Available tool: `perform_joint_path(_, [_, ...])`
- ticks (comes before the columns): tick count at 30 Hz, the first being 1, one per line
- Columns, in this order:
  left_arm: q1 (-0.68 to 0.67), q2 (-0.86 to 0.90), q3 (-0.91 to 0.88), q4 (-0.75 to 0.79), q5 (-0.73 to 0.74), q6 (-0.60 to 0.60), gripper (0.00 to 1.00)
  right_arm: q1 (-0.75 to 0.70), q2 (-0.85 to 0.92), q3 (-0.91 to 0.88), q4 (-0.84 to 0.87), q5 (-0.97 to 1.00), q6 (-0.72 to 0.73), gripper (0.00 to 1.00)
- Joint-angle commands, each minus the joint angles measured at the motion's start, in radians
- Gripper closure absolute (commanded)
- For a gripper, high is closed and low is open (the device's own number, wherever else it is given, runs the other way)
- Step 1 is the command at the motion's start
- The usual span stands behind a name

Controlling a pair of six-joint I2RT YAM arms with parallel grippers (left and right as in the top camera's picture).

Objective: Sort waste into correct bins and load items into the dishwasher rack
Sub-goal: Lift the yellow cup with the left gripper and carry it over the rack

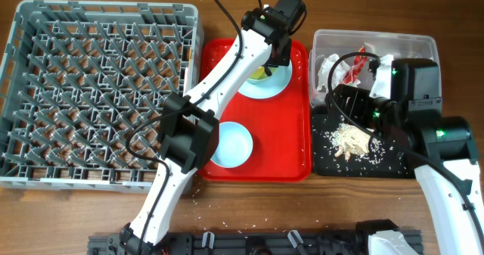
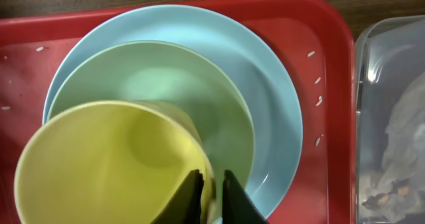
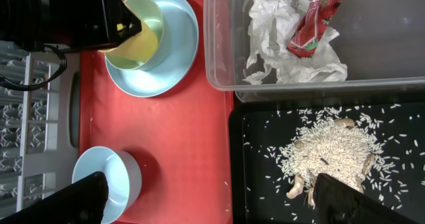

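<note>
My left gripper [image 2: 214, 196] is shut on the rim of the small yellow cup [image 2: 113, 164]. The cup sits in a greenish bowl [image 2: 166, 71] on the pale blue plate [image 2: 272, 78], at the back of the red tray [image 1: 265, 164]. My right gripper [image 3: 209, 201] is open and empty, over the edge between the red tray and the black tray [image 3: 259, 184]. Beige food scraps [image 3: 332, 151] lie in the black tray. The white napkin [image 3: 279, 31] and red wrapper [image 3: 315, 21] lie in the clear tub [image 3: 385, 44]. A pale blue bowl [image 3: 109, 174] stands at the red tray's front.
The grey dishwasher rack [image 1: 98, 88] fills the left of the table, touching the red tray's left side. The clear tub [image 1: 408, 41] sits behind the black tray [image 1: 325, 160] at the right. Loose rice grains dot the red tray and the table front.
</note>
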Motion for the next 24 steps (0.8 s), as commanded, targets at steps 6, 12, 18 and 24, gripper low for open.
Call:
perform_joint_path(6, [0.008,0.017,-0.009,-0.045,-0.062,0.003,0.91,-0.002,-0.011,0.005,0.002,-0.013,0.003,0.00])
perform_joint_path(12, [0.008,0.014,-0.008,-0.042,-0.061,0.003,0.96,-0.002,-0.011,0.005,0.002,-0.013,0.003,0.00])
perform_joint_path(18, [0.008,-0.107,-0.008,-0.043,-0.057,0.003,0.96,-0.002,-0.011,0.005,0.002,-0.013,0.003,0.00])
perform_joint_path(24, [0.039,-0.236,-0.008,-0.069,-0.057,0.002,0.96,-0.002,-0.011,0.005,0.002,-0.013,0.003,0.00])
